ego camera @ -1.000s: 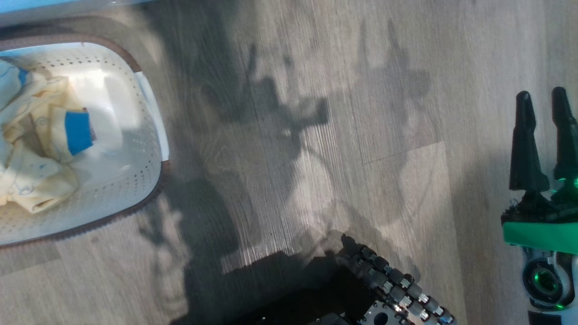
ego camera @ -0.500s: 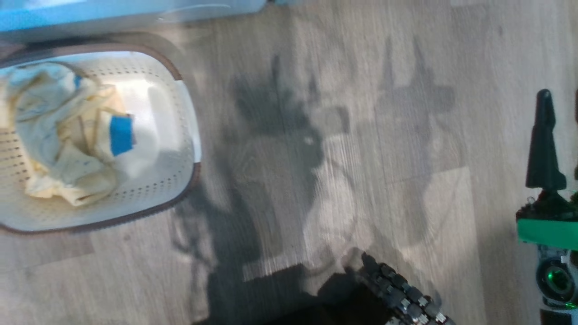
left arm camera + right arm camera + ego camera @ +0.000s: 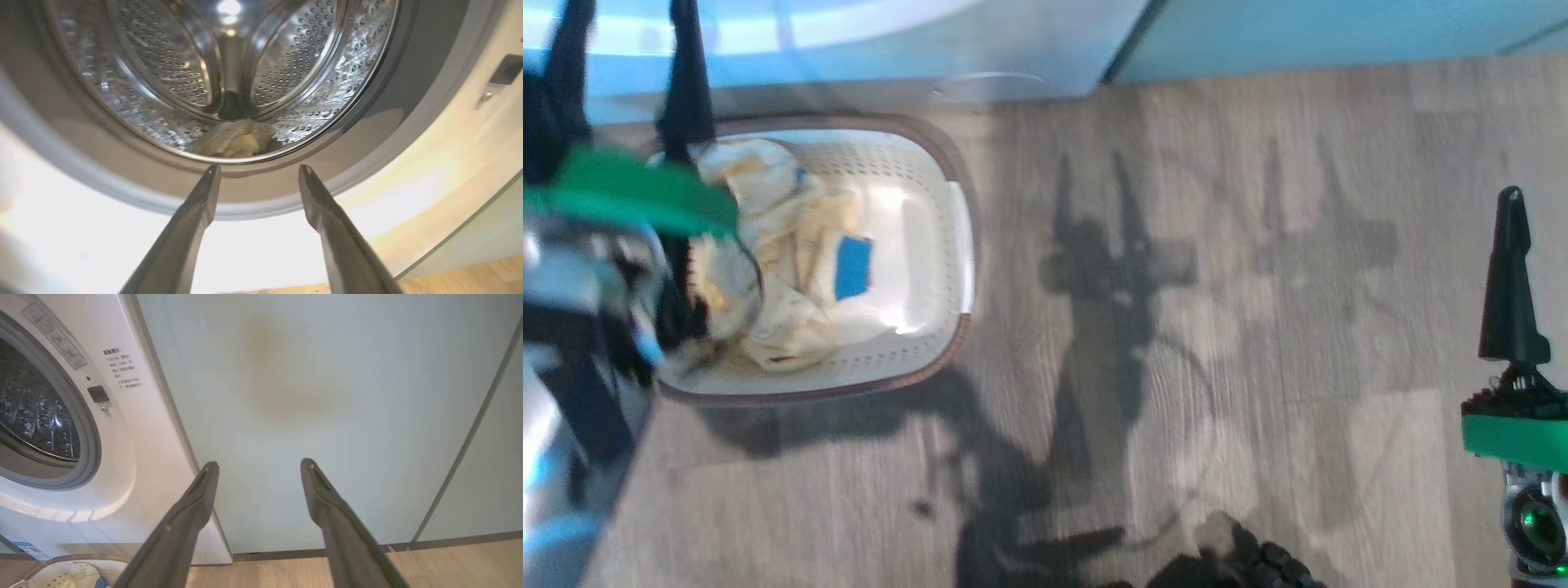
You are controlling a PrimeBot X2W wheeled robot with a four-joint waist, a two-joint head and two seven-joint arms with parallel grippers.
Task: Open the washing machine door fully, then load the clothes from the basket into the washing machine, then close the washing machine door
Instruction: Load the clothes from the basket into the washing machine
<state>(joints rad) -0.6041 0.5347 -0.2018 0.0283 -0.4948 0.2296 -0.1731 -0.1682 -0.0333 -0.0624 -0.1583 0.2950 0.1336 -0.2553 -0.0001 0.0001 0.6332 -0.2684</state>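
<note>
While the left tool (image 3: pixel 257 171) faces the drum (image 3: pixel 286 61) spread and empty, like the right tool (image 3: pixel 258 465), the clothes (image 3: pixel 792 269) lie heaped in the basket (image 3: pixel 961 237) on the floor (image 3: pixel 1258 425); a shallow pinch risks dropped garments.

Cream perforated basket (image 3: pixel 890 155), brown rim; pale yellow clothes (image 3: pixel 796 233), one blue cloth (image 3: pixel 853 268); dimpled steel drum (image 3: pixel 294 61) beyond left fingers (image 3: pixel 196 216); grey wood-grain floor (image 3: pixel 1258 343).

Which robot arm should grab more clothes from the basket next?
Probably left. The left end effector is open and sits over the basket side, close to the clothes. The right end effector is also open, but far off across the floor, pointing at the cabinet.
</note>
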